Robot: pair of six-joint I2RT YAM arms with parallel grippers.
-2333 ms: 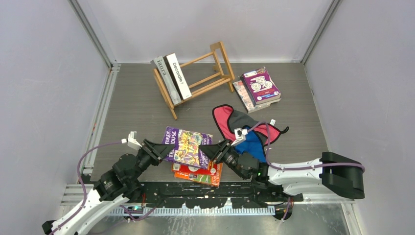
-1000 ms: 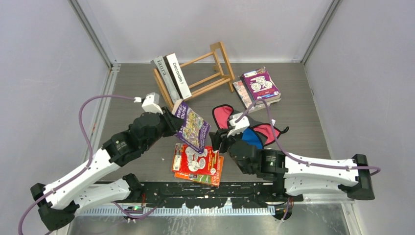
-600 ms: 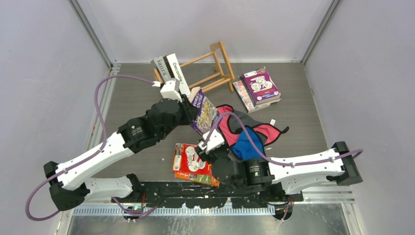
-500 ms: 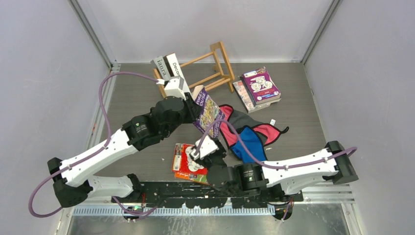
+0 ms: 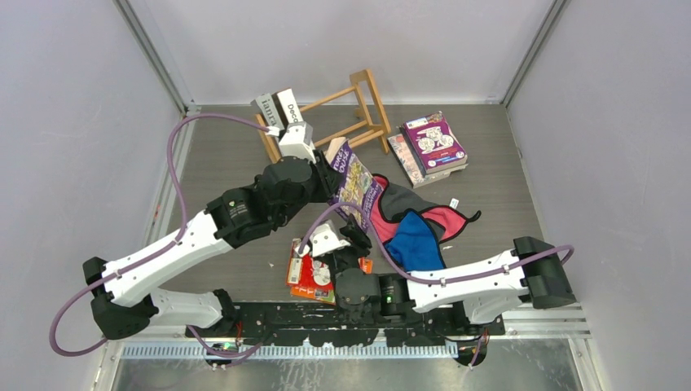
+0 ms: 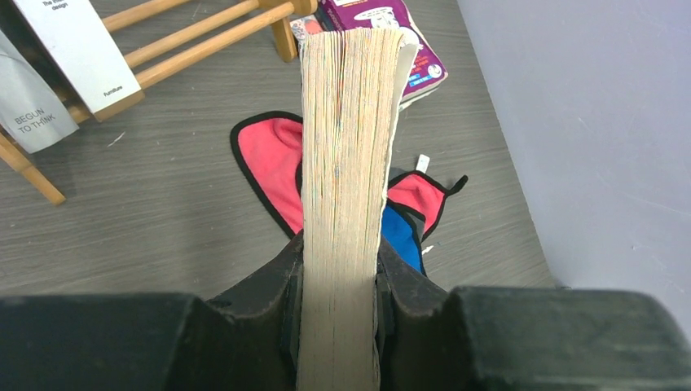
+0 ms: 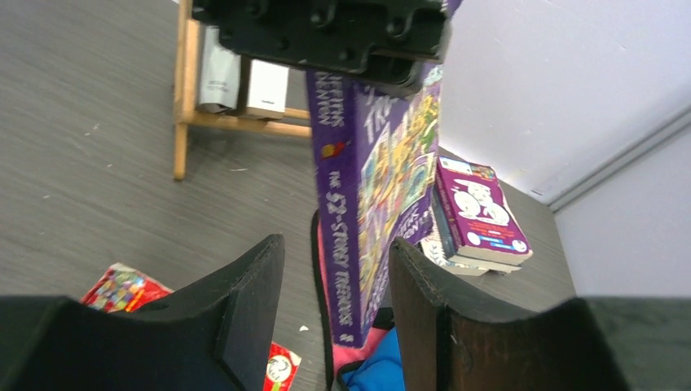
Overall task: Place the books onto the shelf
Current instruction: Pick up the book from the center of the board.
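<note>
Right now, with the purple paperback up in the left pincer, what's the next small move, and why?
Probably close the right pincer on the purple paperback's lower end, so that the left can let go and regrip it. The left pincer clamps it clear of the table, but it hangs short of the rack, above the red cloth.

You are working in a robot test cell, not a home or an office. Plain grey wall panels (image 5: 73, 122) enclose the table (image 5: 220, 163) on three sides, joined by metal corner posts (image 5: 153, 53). The left arm (image 5: 187, 244) and right arm (image 5: 464, 281) are bolted to a slotted metal rail (image 5: 326, 350), with purple cables (image 5: 171, 163) exposed.
</note>
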